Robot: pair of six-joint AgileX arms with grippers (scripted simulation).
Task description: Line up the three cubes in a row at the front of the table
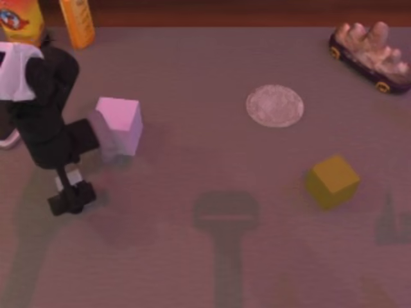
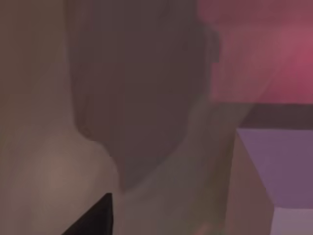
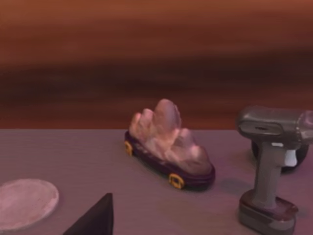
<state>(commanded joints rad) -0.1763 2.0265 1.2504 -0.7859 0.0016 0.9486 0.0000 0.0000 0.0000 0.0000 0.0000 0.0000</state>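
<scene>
Drill appears only in the right wrist view; neither end effector's spread can be told.

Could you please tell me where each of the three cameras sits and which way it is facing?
Top view: above the table, looking down; left arm, its tool beside the pink cube.
Left wrist view: close to the pink cube; a dark fingertip shows.
Right wrist view: low, facing the toy car; a fingertip shows.
Shared: silvery disc, toy car.

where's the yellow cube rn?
In the top view, the mustard-yellow cube sits alone on the table's right half, below and right of the silvery disc, apart from it.
</scene>
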